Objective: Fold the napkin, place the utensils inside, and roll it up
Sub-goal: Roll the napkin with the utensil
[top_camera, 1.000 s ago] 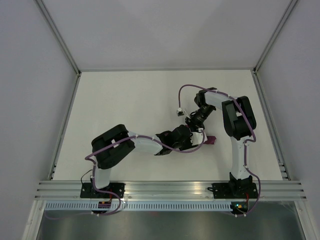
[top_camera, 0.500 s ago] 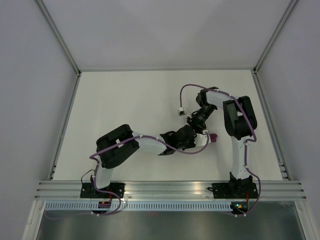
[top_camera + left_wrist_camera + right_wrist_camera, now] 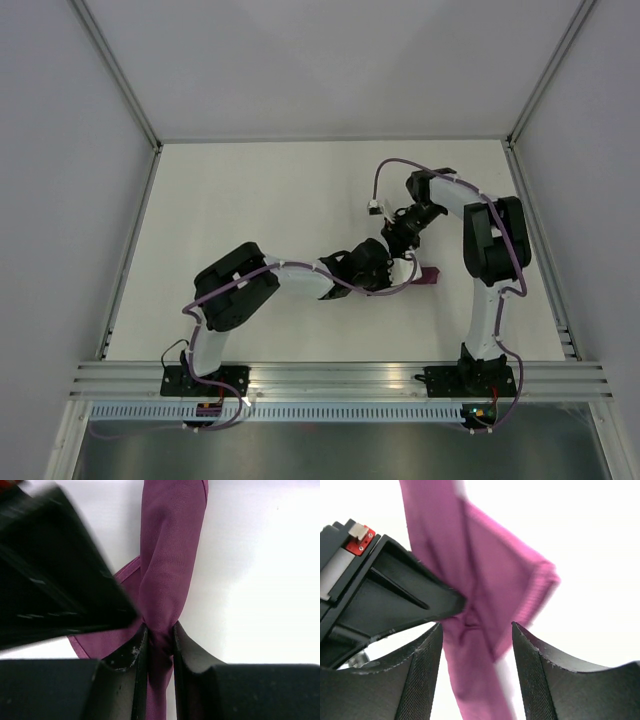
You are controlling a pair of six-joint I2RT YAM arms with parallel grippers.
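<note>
Gripping the napkin with left end effector

Overhead, I see only a sliver of the napkin; the left arm covers the rest. Right wrist view: it is blurred, perhaps by motion, lower end cut off.

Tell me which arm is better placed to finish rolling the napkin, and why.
Probably left. The left hand is shut on the napkin, pinching the rolled cloth. The right hand is open, straddling the cloth without closing on it.
</note>
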